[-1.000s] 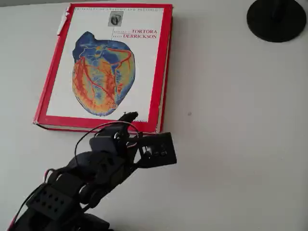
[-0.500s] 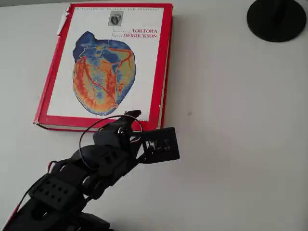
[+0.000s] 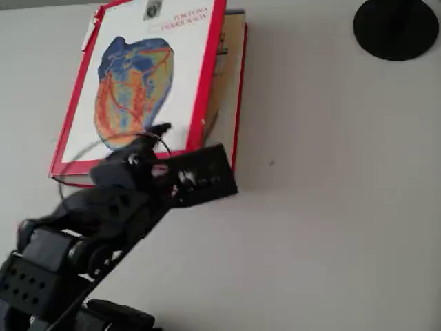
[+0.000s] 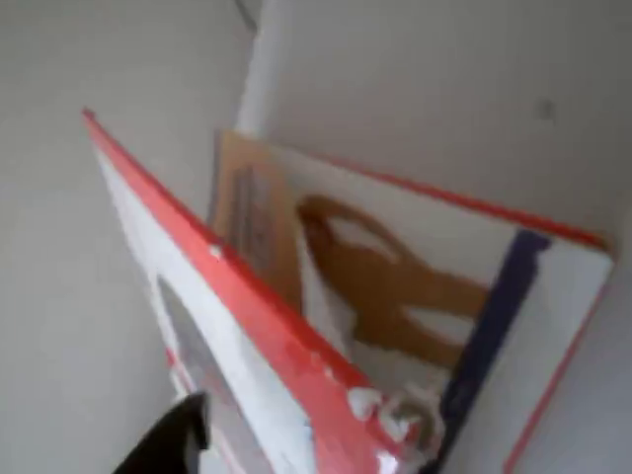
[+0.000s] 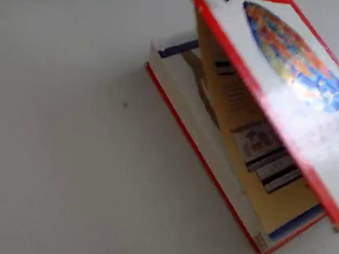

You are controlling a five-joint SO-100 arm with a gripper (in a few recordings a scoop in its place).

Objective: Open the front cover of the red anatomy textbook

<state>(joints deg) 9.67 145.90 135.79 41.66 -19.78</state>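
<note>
While the red anatomy textbook (image 3: 231, 96) lies flat on the white table (image 3: 331, 207), the front cover (image 3: 141, 76) stands tilted up along its free edge, exposing cream-yellow inner pages (image 5: 262, 154). Black gripper (image 3: 162, 131) sits at the cover's near corner; whether its fingers are spread cannot be determined.

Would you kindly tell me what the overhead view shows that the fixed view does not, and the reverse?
The overhead view alone shows the black arm reaching to the book's near edge, and a black round base at the top right corner. The fixed view alone shows the cover's cream-yellow inside with printed boxes, and the page beneath it. Both show the red anatomy textbook on the white table with its front cover lifted partway, heart picture outward.
</note>
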